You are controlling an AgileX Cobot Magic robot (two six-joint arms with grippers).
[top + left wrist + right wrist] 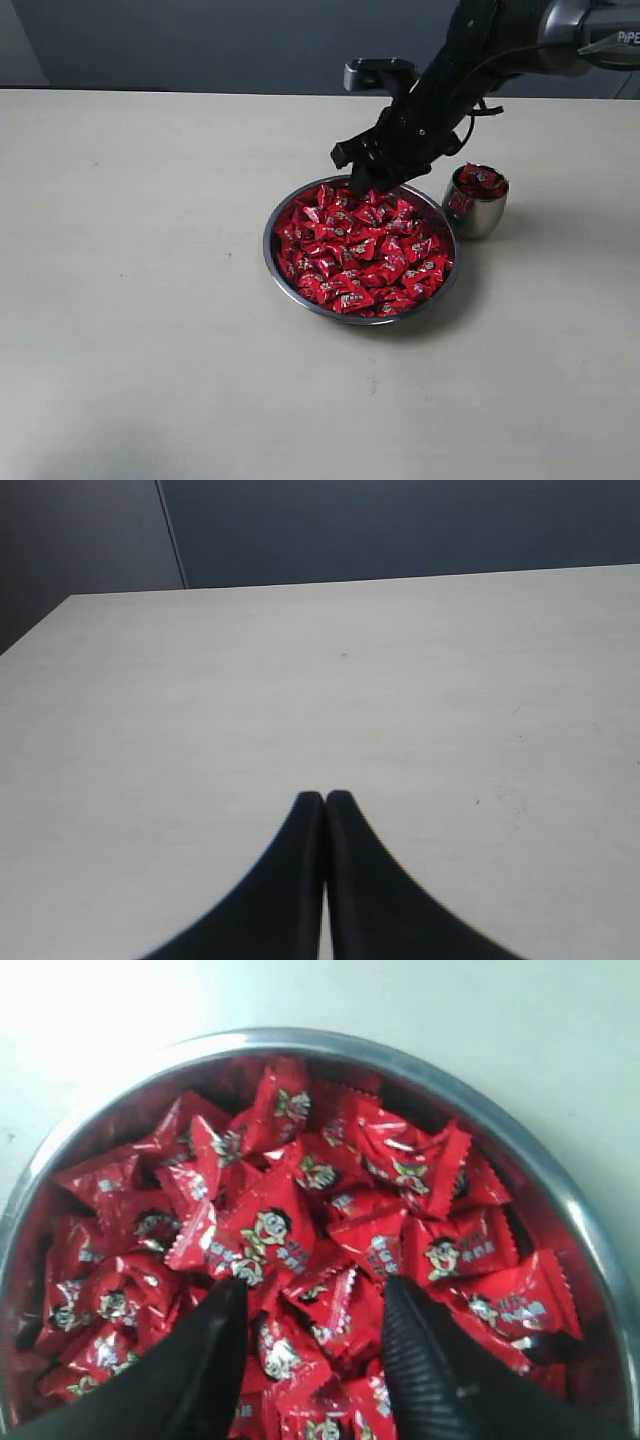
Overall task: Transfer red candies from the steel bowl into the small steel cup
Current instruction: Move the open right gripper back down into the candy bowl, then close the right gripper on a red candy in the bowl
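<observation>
Exterior: noted steel bowl heaped with red candies on desk; small steel cup just beside it, candies inside; right end effector over bowl's edge.
Left wrist: noted left end effector pressed together above desk.
Right wrist: noted right end effector moderately spread, tips down above candies.

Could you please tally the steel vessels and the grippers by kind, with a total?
Bowl: 1
Cup: 1
Grippers: 2 (left gripper, right gripper)
Total: 4
The candies are too many to count.
</observation>
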